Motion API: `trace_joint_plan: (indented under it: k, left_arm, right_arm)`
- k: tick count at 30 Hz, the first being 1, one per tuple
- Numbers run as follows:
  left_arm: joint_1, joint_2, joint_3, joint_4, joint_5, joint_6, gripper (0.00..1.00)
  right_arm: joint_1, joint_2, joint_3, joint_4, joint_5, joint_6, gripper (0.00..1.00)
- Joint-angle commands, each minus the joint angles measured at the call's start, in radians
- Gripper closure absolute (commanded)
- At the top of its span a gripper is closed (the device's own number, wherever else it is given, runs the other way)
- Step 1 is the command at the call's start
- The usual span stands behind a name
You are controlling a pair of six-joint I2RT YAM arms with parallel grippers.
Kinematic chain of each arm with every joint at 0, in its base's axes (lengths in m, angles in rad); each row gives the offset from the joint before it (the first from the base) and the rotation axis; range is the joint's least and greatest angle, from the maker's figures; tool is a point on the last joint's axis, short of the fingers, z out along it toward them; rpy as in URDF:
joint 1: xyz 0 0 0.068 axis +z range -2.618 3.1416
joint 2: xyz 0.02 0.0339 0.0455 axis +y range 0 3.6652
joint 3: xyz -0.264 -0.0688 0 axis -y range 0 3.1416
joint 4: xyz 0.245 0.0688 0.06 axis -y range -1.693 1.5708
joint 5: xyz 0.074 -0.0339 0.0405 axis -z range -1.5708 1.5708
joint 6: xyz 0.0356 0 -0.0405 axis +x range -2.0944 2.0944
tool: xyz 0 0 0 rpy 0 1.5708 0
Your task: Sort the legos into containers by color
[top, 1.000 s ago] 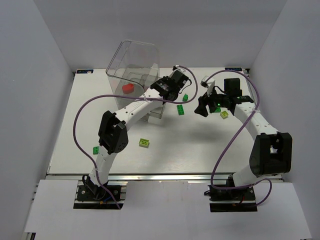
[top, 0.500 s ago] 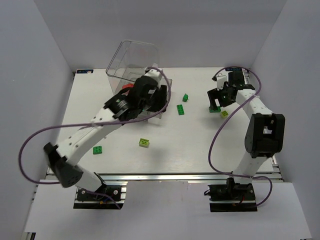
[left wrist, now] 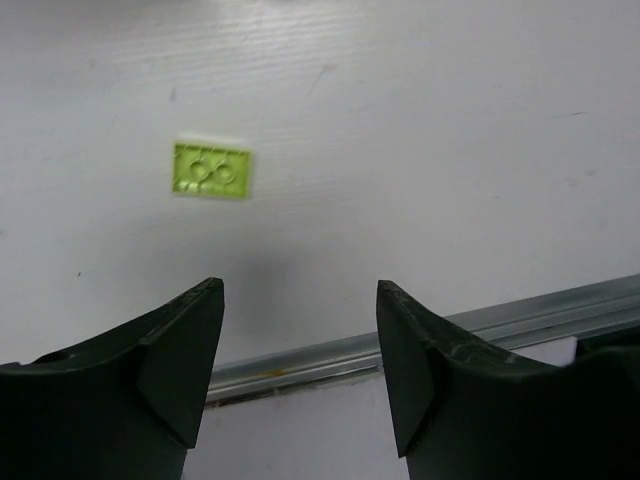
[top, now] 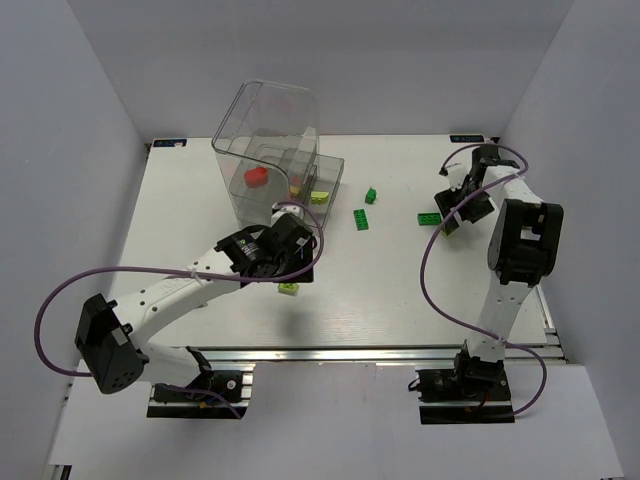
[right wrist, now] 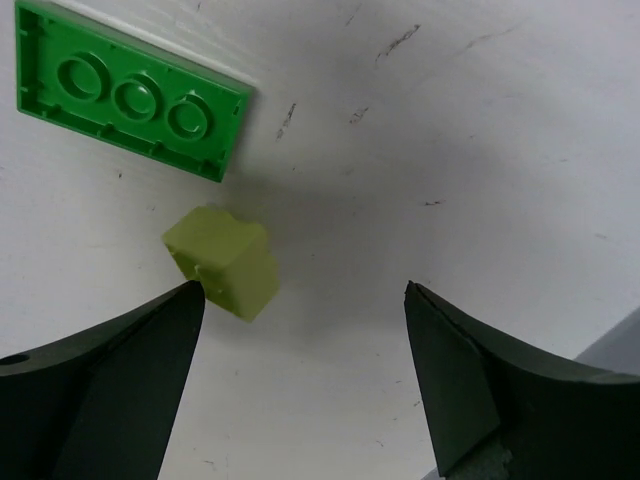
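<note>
The clear plastic box (top: 265, 140) stands at the back left, with a red lego (top: 256, 178) in an upper compartment and a yellow-green one (top: 320, 196) in the low drawer. My left gripper (top: 297, 273) (left wrist: 300, 290) hangs open and empty above the table, with a flat yellow-green lego (left wrist: 211, 170) (top: 289, 289) lying ahead of its fingertips. My right gripper (top: 450, 220) (right wrist: 305, 290) is open over a small yellow-green lego (right wrist: 225, 262) that lies just off its left fingertip. A flat green lego (right wrist: 130, 90) (top: 428, 219) lies beyond it.
Two small dark green legos (top: 370, 195) (top: 360, 219) lie mid-table, right of the box. The table's metal front rail (left wrist: 450, 330) runs close under my left gripper. White walls enclose the table on three sides.
My left arm has pulled back from the box to the near-middle of the table and its jaws have widened. My right gripper has shifted right and settled over the small yellow-green lego.
</note>
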Motion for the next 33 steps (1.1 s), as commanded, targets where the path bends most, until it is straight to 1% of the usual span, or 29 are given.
trace_joint_plan:
  k: [1, 3, 8, 11, 12, 14, 15, 17, 20, 21, 24, 28, 30, 32, 33]
  left_arm:
    - [-0.004, -0.062, -0.046, -0.006, -0.040, -0.058, 0.26]
    - [-0.004, -0.072, -0.088, 0.005, -0.040, -0.061, 0.22]
    - [-0.004, -0.109, -0.158, 0.044, -0.032, -0.087, 0.21]
    - [-0.004, -0.122, -0.194, 0.050, -0.028, -0.104, 0.21]
    - [-0.004, -0.131, -0.209, 0.054, -0.029, -0.107, 0.21]
    - [-0.004, -0.137, -0.220, 0.056, -0.025, -0.113, 0.21]
    - [-0.004, -0.145, -0.228, 0.060, -0.025, -0.114, 0.21]
    - [-0.004, -0.152, -0.232, 0.060, -0.026, -0.118, 0.21]
    - [-0.004, -0.158, -0.240, 0.060, -0.023, -0.121, 0.21]
    - [-0.004, -0.161, -0.241, 0.060, -0.022, -0.121, 0.21]
    - [-0.004, -0.171, -0.246, 0.067, -0.017, -0.121, 0.21]
    - [-0.004, -0.197, -0.269, 0.082, -0.014, -0.128, 0.21]
    - [-0.004, -0.211, -0.280, 0.085, -0.014, -0.136, 0.21]
    - [-0.004, -0.220, -0.286, 0.084, -0.012, -0.139, 0.22]
    - [-0.004, -0.223, -0.286, 0.079, -0.011, -0.145, 0.22]
  right_arm:
    - [0.001, 0.029, 0.073, -0.080, -0.040, -0.053, 0.15]
    - [0.001, 0.046, 0.084, -0.097, -0.072, -0.060, 0.17]
    - [0.005, 0.044, 0.072, -0.104, -0.118, -0.070, 0.20]
    - [0.004, 0.044, 0.056, -0.114, -0.159, -0.081, 0.27]
    - [0.004, 0.047, 0.055, -0.120, -0.168, -0.089, 0.34]
    - [0.004, 0.048, 0.047, -0.136, -0.196, -0.092, 0.42]
    - [0.002, 0.046, 0.046, -0.142, -0.208, -0.098, 0.51]
    - [0.002, 0.041, 0.032, -0.147, -0.224, -0.099, 0.60]
    - [0.002, 0.032, 0.022, -0.156, -0.239, -0.112, 0.66]
    - [0.002, 0.032, 0.029, -0.162, -0.244, -0.115, 0.71]
    - [0.002, 0.017, 0.050, -0.192, -0.293, -0.138, 0.79]
    - [0.010, -0.008, 0.070, -0.205, -0.348, -0.149, 0.84]
    - [0.010, -0.003, 0.081, -0.217, -0.357, -0.144, 0.84]
    - [0.012, 0.001, 0.095, -0.222, -0.363, -0.127, 0.82]
    - [0.012, -0.002, 0.096, -0.220, -0.365, -0.121, 0.73]
